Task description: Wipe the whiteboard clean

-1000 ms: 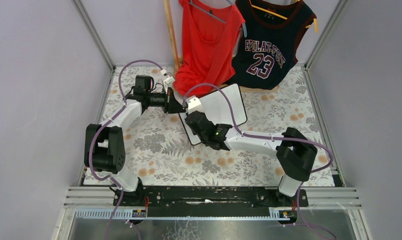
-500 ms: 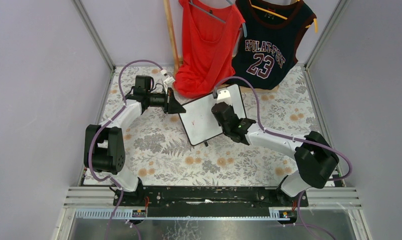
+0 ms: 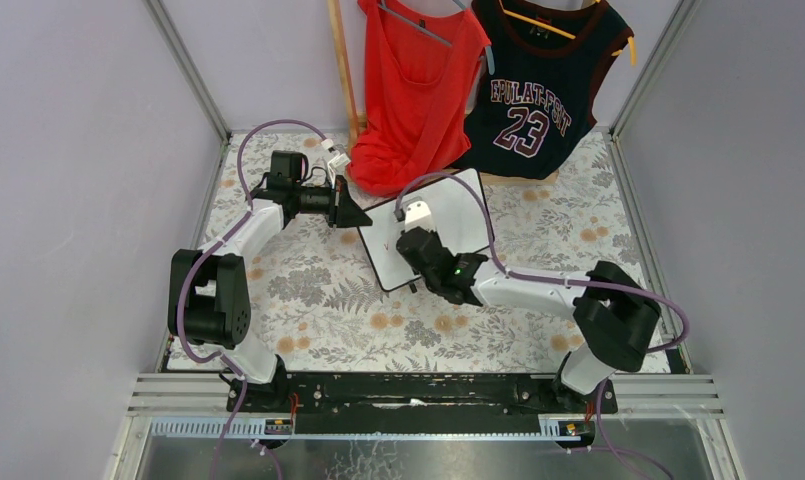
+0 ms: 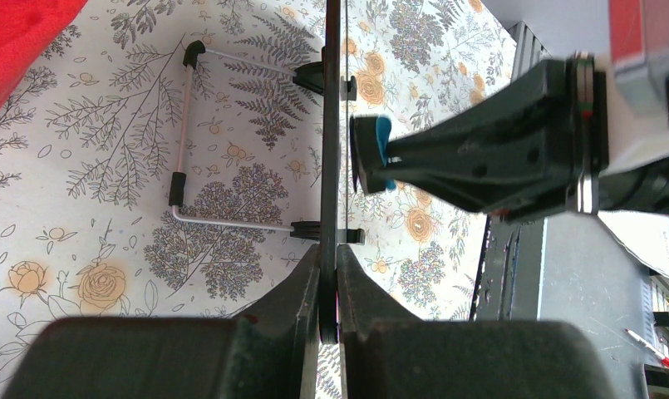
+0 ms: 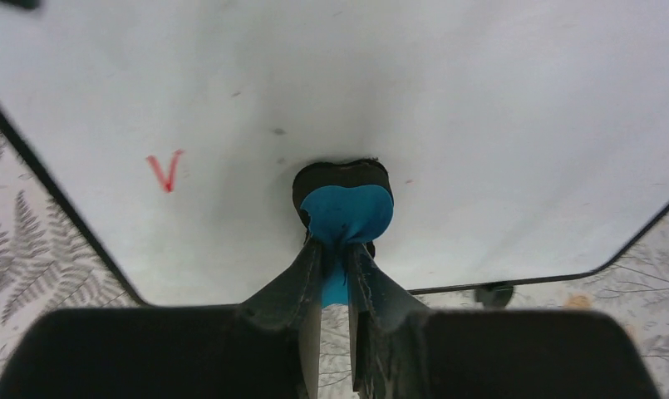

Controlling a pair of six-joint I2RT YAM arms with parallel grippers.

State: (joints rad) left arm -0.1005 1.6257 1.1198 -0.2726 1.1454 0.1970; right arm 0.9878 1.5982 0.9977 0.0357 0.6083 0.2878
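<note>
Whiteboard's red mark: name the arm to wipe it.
Right. The right gripper holds the blue eraser on the whiteboard, beside the red mark; the left gripper is clamped on its edge.

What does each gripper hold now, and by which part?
The left gripper pinches the whiteboard by its edge. The right gripper holds the blue eraser by its blue back.

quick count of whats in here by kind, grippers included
grippers: 2, the left gripper and the right gripper
whiteboard: 1
eraser: 1
hung clothes: 2, a red top and a dark jersey
total: 6
</note>
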